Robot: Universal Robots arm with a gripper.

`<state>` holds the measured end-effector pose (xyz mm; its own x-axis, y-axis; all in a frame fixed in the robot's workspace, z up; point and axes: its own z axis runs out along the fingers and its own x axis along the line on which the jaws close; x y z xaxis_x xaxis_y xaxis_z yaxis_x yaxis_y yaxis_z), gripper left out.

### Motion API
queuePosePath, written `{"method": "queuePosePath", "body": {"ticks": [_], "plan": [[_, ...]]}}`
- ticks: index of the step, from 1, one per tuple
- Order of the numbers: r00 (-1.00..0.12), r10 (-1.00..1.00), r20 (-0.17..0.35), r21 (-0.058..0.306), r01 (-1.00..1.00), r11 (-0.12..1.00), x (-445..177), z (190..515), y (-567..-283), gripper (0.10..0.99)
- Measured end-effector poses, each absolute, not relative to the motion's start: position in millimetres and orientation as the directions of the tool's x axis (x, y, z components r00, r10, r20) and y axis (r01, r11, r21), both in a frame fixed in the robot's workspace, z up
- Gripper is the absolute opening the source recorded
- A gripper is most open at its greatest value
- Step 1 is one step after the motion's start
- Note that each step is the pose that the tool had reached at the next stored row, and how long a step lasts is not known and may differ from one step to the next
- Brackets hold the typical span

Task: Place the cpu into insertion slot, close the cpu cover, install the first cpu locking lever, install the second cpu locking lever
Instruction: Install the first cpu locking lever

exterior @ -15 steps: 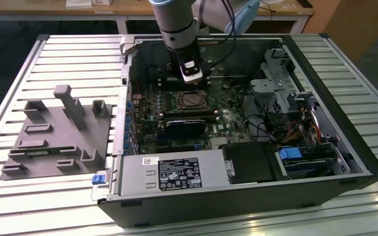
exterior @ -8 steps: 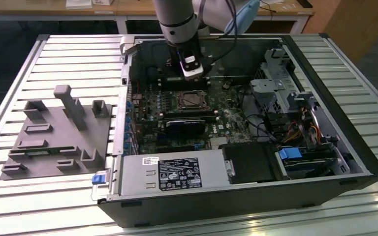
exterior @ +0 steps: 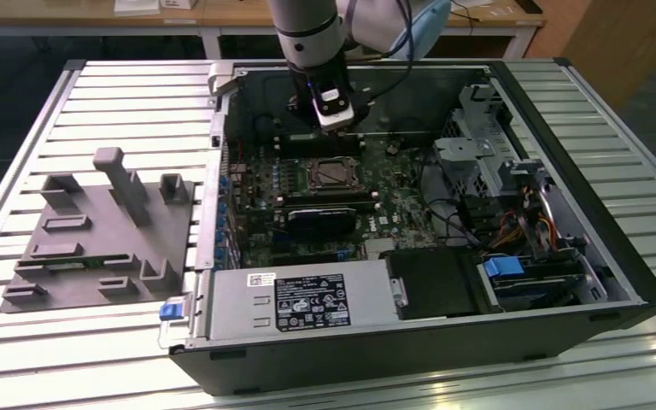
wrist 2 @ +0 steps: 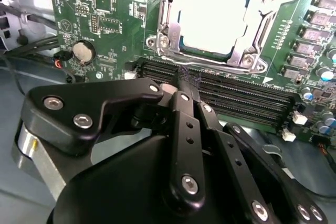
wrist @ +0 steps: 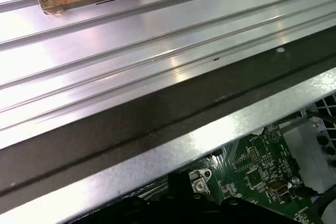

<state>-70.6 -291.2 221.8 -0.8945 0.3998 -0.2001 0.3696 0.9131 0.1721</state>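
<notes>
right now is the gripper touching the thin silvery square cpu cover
Apart. In the second wrist view the gripper ends short of the thin silvery square cpu cover, black slots between.

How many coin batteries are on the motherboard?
1. The coin battery sits on the motherboard, apart from the cpu, beyond the tool; the tool may hide others.

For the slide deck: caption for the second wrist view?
End effector by memory slots, near cpu seated under closed cpu cover.
</notes>
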Motion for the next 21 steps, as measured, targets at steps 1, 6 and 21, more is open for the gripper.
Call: {"method": "queuePosePath", "body": {"ticks": [1, 6, 21], "plan": [[-0.895, 0.400, -0.200, 0.172, 0.370, 0.913, -70.6, 221.8, -291.2, 0.102], [-0.895, 0.400, -0.196, 0.170, 0.370, 0.913, -70.5, 221.9, -291.2, 0.102], [-0.911, 0.394, -0.121, 0.095, 0.384, 0.918, -66.8, 220.8, -296.2, 0.102]]}}
